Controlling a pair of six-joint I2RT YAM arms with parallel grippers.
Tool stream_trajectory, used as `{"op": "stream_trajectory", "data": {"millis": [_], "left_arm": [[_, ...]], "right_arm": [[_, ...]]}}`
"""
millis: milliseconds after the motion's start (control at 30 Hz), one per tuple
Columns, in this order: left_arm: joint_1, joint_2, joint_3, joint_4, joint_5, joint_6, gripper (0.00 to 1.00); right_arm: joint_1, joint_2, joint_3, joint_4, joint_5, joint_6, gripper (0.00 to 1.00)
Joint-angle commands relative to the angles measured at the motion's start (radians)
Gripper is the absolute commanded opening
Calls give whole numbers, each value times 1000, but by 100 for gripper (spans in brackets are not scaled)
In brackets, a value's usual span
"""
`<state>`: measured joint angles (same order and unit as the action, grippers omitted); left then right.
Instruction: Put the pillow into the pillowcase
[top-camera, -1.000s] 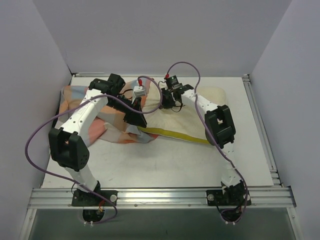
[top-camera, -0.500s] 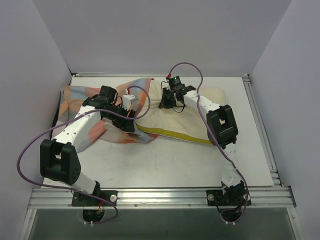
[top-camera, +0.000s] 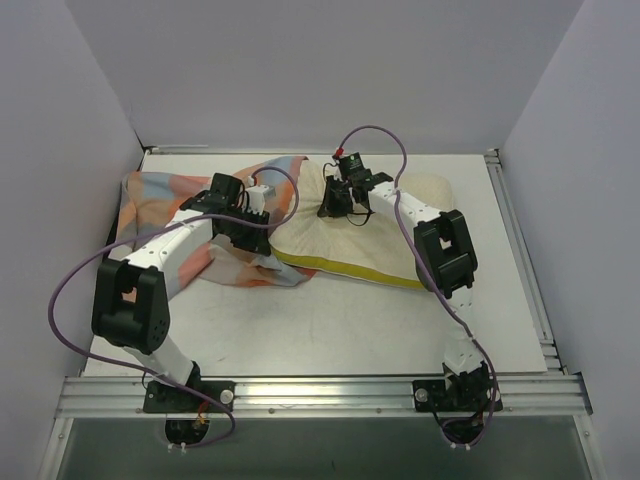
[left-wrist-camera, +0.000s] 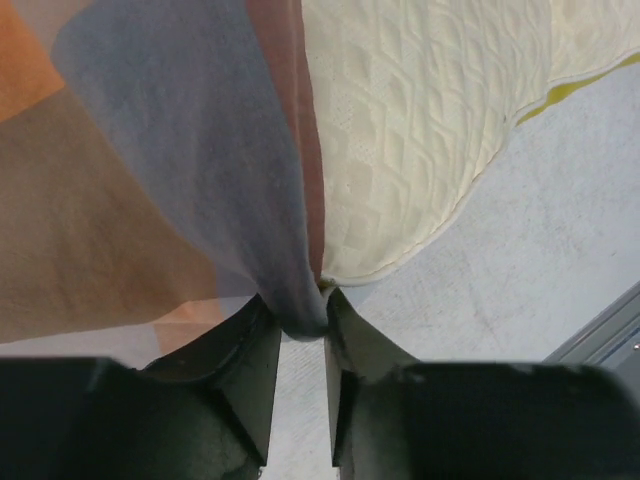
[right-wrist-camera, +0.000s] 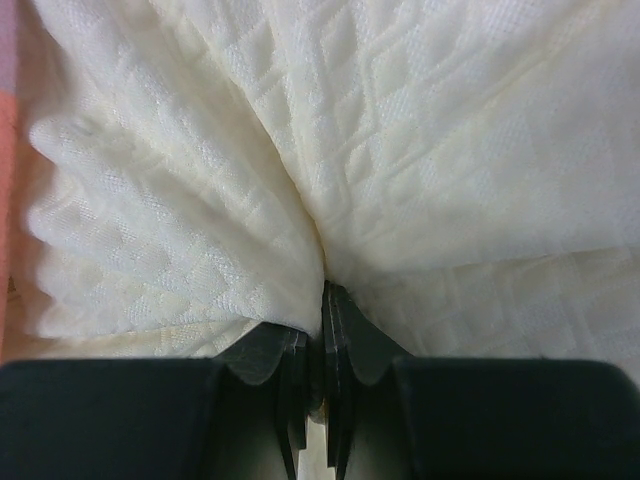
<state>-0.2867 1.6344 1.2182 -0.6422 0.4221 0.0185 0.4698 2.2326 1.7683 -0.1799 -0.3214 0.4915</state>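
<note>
Lying across the far half of the table (top-camera: 330, 320), the pillow (top-camera: 370, 245) runs from the middle out toward 2 o'clock in the top view, its yellow side edge (top-camera: 345, 268) facing the arms. The pillowcase (top-camera: 150, 195) is heaped at 10 o'clock, rumpled, and its right-hand part overlaps the pillow's left end.

The left claw (top-camera: 252, 236) sits at the seam where cloth meets cushion, at about 9 o'clock from the table's centre. Its wrist camera shows the two fingers (left-wrist-camera: 255, 370) close together with a gathered fold of the grey-blue and orange pillowcase (left-wrist-camera: 150, 200) pinched between their tips. The quilted pillow (left-wrist-camera: 420, 130) lies just beside that fold, at 1 o'clock in that view, and bare table shows at 4 o'clock.

The right claw (top-camera: 335, 208) is down on the pillow's far left part, near 12 o'clock. Its wrist camera shows the fingers all but closed, a ridge of the cream cover (right-wrist-camera: 450, 150) nipped between them and creases fanning out from the grip. A strip of orange cloth (right-wrist-camera: 5, 200) shows at 9 o'clock in that view.
</note>
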Motion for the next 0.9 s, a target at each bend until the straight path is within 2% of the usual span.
{"op": "stream_trajectory", "data": {"millis": [0,33,100,167,333,467,533,633,700,767,867], "left_arm": [[-11,-5,38,55,41,-34,29],[-12,-10,40,56,67,-28,11],[-12,-24,43,38,177,-25,0],[-12,-53,44,1,271,12,0],[-54,-125,67,-68,550,-14,0],[-66,-133,121,-70,679,-90,0],[-68,-105,151,-70,690,-100,0],[-66,-52,187,-50,563,-89,0],[-58,-30,187,-45,442,-49,0],[-46,-2,176,-43,379,-25,0],[-32,-8,104,-43,382,6,0]], "right_arm": [[-8,-24,-32,-73,15,21,0],[-8,-19,-33,-72,16,22,0],[-8,-14,-32,-70,19,28,0],[-8,-5,-29,-67,34,30,0],[-10,25,-1,-64,83,54,0],[-5,35,6,-67,113,58,0],[7,33,3,-70,104,49,0],[47,-3,-55,-72,50,29,0],[76,-45,-125,-55,-48,22,0],[93,-132,-271,-14,-112,25,0],[115,-255,-459,29,-224,42,0]]}}
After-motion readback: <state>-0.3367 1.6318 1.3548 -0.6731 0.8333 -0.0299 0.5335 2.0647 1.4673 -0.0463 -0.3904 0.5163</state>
